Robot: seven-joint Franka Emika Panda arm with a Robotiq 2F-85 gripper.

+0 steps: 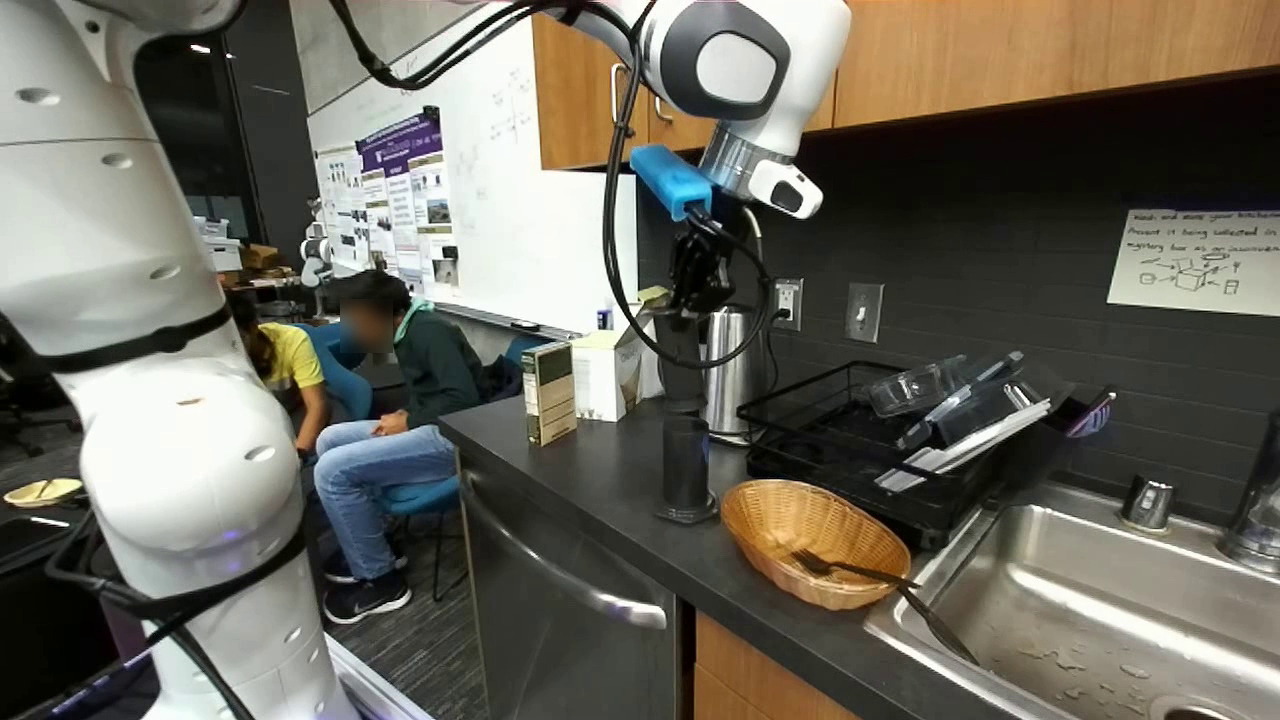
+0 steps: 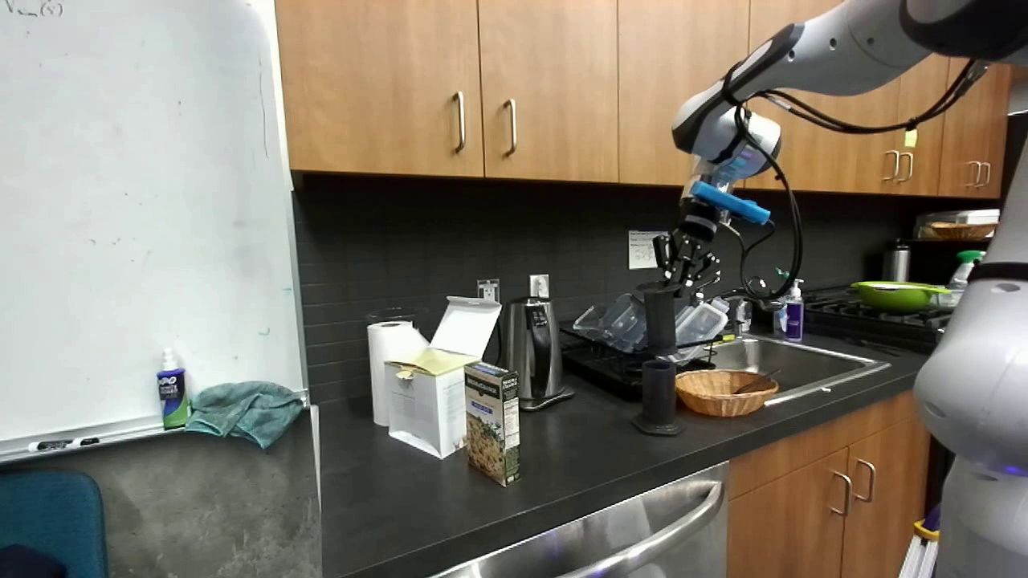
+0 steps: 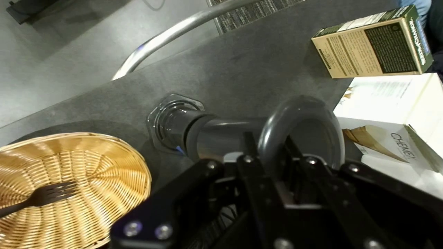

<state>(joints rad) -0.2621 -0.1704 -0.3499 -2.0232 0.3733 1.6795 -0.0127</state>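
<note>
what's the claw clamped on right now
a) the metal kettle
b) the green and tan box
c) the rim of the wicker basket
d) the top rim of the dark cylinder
d, since the wrist view shows the claw with its jaws closed on either side of the wall of the dark cylinder, right at its top rim.

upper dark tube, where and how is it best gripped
The upper dark tube is likely best pinched at its rim, coming from above, jaws astride the wall: it stands upright, hollow mouth up, and the gripper holds it just there.
</note>
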